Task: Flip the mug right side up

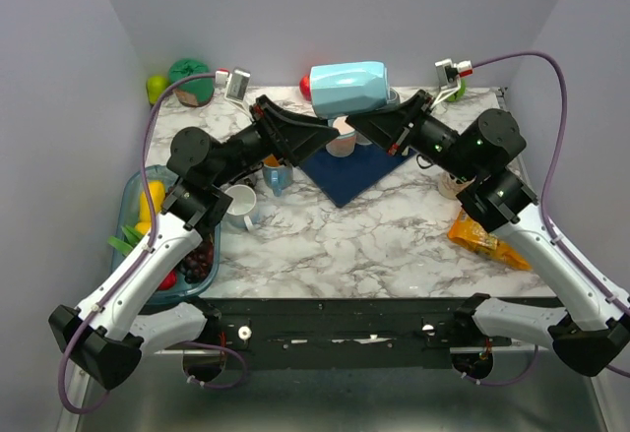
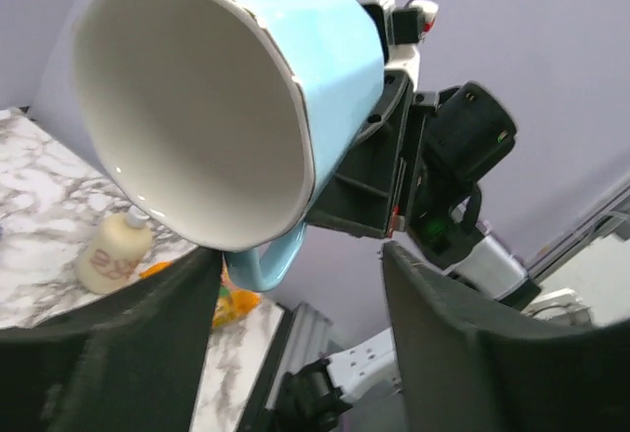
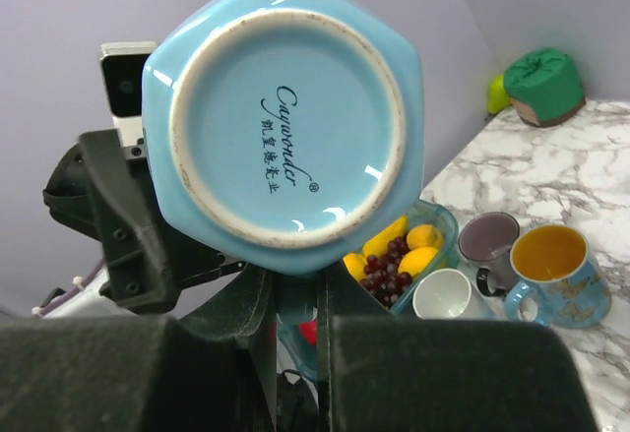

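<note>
**Blue six-sided mug: aloft, lying level, mid-turn**

**Item.** Glazed light-blue mug (image 1: pixel 349 88), white inside.

**Location.** In the air over the far end of the navy cloth (image 1: pixel 359 178), clear of the table (image 1: pixel 345 240).

**Attitude.** Axis roughly level, neither inverted nor upright. The mouth faces the cloth's left. The base (image 3: pixel 285 117), with its printed maker's mark, faces the cloth's right. The handle (image 2: pixel 261 263) sits on the underside, toward the cloth.

**Holder.** The right hand (image 3: pixel 295 299) reaches in from the cloth's right and appears clamped on the handle from the base end. Judged reason: a handle grip lets the wrist roll the body while leaving the base free to land on.

**Attendant.** The left hand (image 2: pixel 303 255) comes from the cloth's left with fingers spread, gripping nothing. The handle lies between them, nearer one finger. It is probably stationed to steady the mouth end or take over.

**Progress, judged.** About halfway. What remains is a further roll to bring the mouth up, then a descent onto the cloth.

**Risks.**
- The smooth glaze may let the mug pivot in the grip.
- A pink cup (image 1: pixel 342 142) stands at the cloth's far edge beneath the mug and must be avoided.

**Nearby.**
- A white cup (image 1: pixel 239 201) and a patterned cup (image 1: pixel 277 171) stand left of the cloth.
- A fruit tray (image 1: pixel 131 188) lies farther left.
- A snack bag (image 1: pixel 482 235) lies right of the cloth.
</note>
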Controlling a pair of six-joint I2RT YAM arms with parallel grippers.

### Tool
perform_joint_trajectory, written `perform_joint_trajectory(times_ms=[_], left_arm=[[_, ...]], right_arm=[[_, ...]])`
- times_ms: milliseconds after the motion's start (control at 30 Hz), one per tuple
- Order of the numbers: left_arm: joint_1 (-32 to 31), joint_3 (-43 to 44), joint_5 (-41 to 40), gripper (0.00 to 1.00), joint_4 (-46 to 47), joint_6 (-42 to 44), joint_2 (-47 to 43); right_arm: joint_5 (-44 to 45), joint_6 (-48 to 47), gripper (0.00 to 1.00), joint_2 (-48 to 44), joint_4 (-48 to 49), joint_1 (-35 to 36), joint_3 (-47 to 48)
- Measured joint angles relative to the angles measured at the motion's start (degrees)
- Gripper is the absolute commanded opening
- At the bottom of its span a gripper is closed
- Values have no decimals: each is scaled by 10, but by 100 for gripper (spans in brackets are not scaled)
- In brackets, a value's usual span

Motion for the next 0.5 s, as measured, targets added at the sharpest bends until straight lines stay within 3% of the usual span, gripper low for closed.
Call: perform_joint_trajectory(times_ms=[300, 500], left_arm=[[-4, 39, -15, 49, 1, -9, 16], [-14, 48, -15, 37, 5, -14, 33]], right_arm=[[-23, 10, 1, -14, 43, 6, 7], [-33, 23, 1, -14, 62, 6, 7]])
